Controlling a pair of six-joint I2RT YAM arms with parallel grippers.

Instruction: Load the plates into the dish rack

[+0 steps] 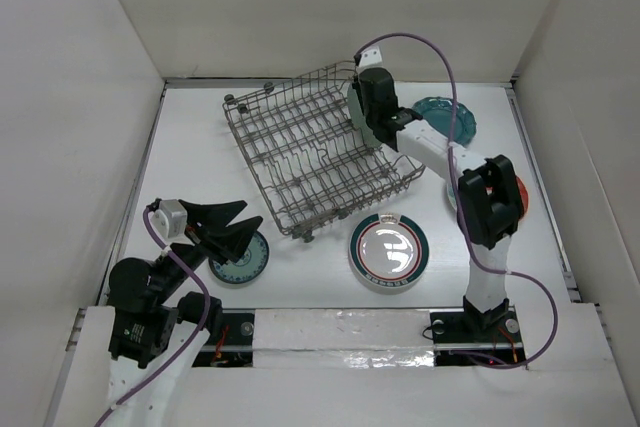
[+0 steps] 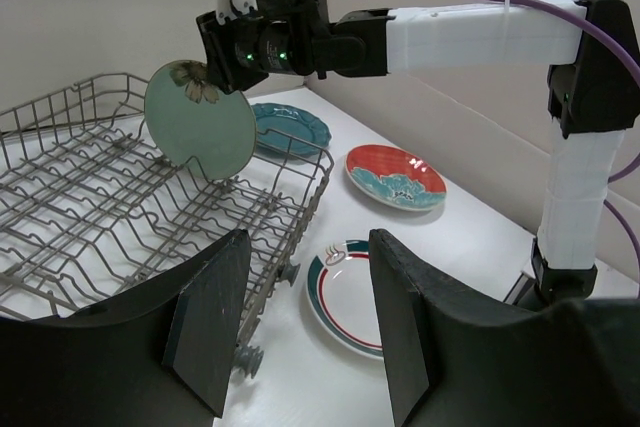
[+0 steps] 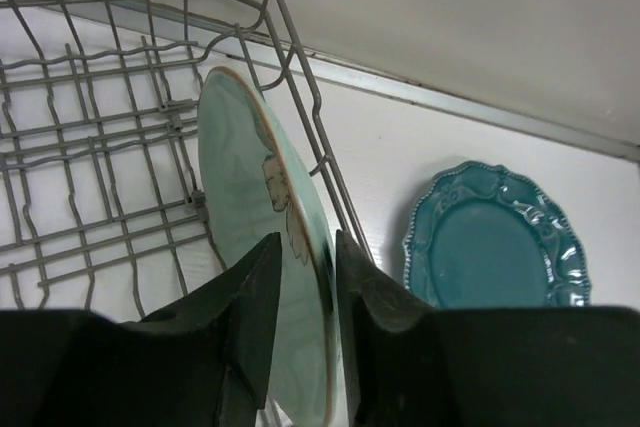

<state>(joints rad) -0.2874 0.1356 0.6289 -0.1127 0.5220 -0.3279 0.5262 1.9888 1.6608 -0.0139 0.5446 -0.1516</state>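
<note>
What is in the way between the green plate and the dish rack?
Nothing that shows. The pale green plate already stands on edge inside the dish rack, with the right pincer astride its rim.

The pale green plate (image 2: 200, 119) has a brown flower. The scalloped plate (image 3: 495, 237) is teal. The flower plate (image 2: 396, 176) is red and teal. The ringed plate (image 1: 388, 251) is white, red and dark. The dish rack (image 1: 310, 152) is grey.
</note>
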